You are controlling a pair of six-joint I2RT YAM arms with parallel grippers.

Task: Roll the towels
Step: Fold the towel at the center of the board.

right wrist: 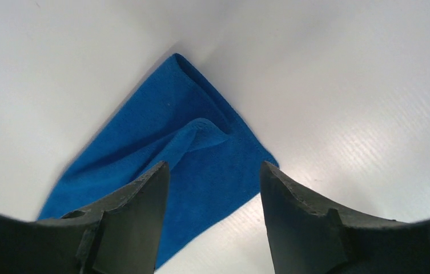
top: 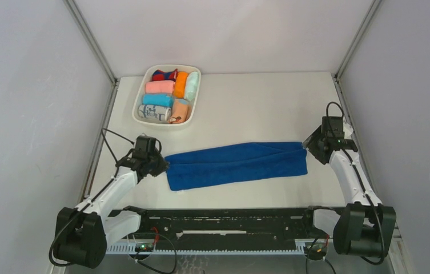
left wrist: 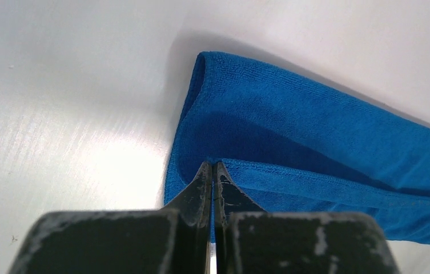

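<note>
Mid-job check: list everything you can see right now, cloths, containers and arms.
blue towel: one, royal blue, folded in a long strip across the table's middle
peach-orange towel: one, rolled, near right corner of the tray
tray: one, white, far left of the table
other rolls: six, in the tray: pink roll, orange roll, mint roll, light-blue roll, white printed roll, red-and-blue roll
table: one, white
left gripper: one, black, shut on the blue towel's left end
right gripper: one, black, open, at the towel's right end
</note>
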